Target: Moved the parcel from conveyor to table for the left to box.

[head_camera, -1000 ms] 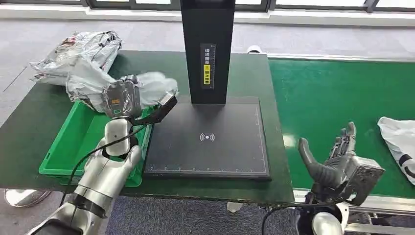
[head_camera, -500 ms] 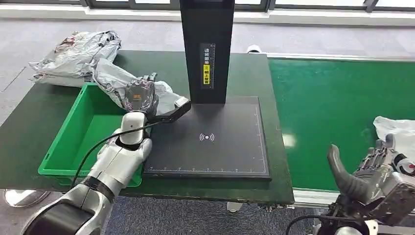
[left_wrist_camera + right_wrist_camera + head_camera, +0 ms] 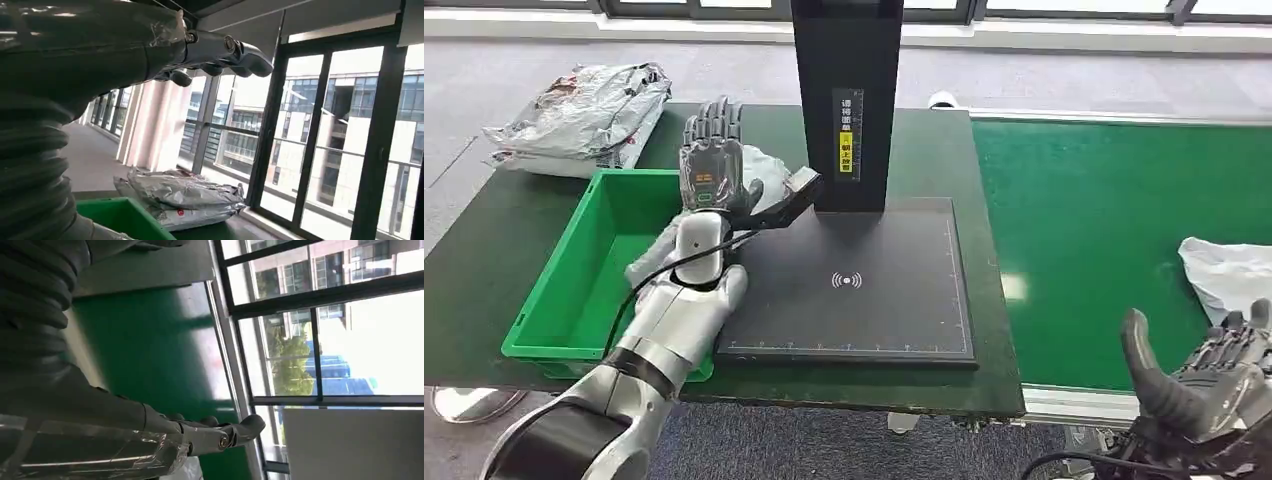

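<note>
Our left hand [image 3: 712, 165] has its fingers [image 3: 714, 118] released and extended above a grey parcel [image 3: 764, 172] lying across the green bin's [image 3: 574, 290] far right corner. Our right hand [image 3: 1214, 385], also released, hovers near a white parcel [image 3: 1224, 275] on the conveyor [image 3: 1104, 220].

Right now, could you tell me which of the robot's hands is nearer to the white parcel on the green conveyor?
Right. The right hand sits just below the white parcel; the left hand is far across, over the green bin.
</note>
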Tool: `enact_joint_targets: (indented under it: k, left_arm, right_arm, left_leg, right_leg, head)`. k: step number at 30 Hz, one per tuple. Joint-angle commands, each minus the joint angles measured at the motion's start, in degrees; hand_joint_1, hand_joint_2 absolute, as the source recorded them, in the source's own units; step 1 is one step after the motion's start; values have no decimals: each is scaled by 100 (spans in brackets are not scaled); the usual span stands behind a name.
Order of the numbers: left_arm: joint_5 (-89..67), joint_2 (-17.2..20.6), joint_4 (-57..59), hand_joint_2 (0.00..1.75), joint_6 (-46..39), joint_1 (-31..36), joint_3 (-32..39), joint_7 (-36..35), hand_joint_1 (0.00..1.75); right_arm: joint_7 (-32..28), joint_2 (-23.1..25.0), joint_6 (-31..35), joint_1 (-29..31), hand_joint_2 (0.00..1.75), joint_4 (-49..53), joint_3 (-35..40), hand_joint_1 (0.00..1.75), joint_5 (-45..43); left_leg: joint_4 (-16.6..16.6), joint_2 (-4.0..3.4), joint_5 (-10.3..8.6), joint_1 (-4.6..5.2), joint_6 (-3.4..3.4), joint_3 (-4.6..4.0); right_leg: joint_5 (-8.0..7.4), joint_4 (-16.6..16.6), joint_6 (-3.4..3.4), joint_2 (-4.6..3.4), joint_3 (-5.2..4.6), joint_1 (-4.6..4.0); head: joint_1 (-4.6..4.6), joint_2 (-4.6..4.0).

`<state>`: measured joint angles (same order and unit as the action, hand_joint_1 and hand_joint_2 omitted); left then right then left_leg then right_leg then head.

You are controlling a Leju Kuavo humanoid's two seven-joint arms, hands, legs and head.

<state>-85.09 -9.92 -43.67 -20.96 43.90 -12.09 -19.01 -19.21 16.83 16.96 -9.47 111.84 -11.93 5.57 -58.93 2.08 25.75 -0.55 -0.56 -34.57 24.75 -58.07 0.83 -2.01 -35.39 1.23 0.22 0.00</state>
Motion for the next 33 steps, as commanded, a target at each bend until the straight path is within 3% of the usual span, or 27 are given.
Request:
enact_joint_targets:
  k: [1, 24, 27, 28, 30, 32, 33]
  left_arm:
    - [-419, -65, 455, 175, 121, 333, 319, -123, 0]
    - [-414, -138, 487, 175, 124, 381, 321, -72, 0]
    - [90, -351, 742, 175, 710, 484, 439, 631, 0]
    - [227, -438, 835, 0, 933, 508, 468, 736, 0]
    - [1109, -738, 1100, 0, 1626, 546, 738, 1602, 0]
    - [1797, -937, 1128, 0, 1648, 491, 865, 2195, 0]
    - [3176, -1008, 847, 0, 1497, 350, 850, 2810, 0]
  right_arm:
    - [20, 317, 30, -108, 175, 17, -433, 0, -36]
    - [20, 317, 71, -157, 175, 102, -466, 0, -50]
    - [2, 317, 183, -224, 175, 199, -520, 0, -105]
    - [7, 317, 169, -248, 175, 235, -554, 0, -113]
    - [19, 317, 214, -335, 175, 324, -653, 0, -96]
    - [22, 317, 300, -477, 175, 450, -681, 0, -155]
    - [43, 317, 422, -582, 175, 549, -667, 0, -164]
  left_leg:
    - [5, -6, 3, -3, 1, 9]
    - [3, -8, 4, -4, 2, 8]
    - [0, -1, 2, -2, 1, 2]
    - [4, -1, 1, -3, 2, 5]
    - [-2, 15, 0, -3, 2, -2]
    - [4, 22, -2, -1, 4, 2]
    - [2, 29, 0, -1, 5, 1]
  right_leg:
    - [5, 6, -9, 24, 12, -8]
    - [5, 6, -8, 23, 12, -9]
    - [5, 1, -6, 22, 6, -6]
    - [6, 5, -9, 33, 11, -8]
    - [7, 0, -4, 33, 7, -6]
    - [9, 6, -5, 48, 16, -5]
    - [11, 6, -4, 53, 18, -5]
  head:
    - [0, 2]
    - [0, 2]
    - [0, 2]
    - [0, 2]
    - [0, 2]
    - [0, 2]
    - [0, 2]
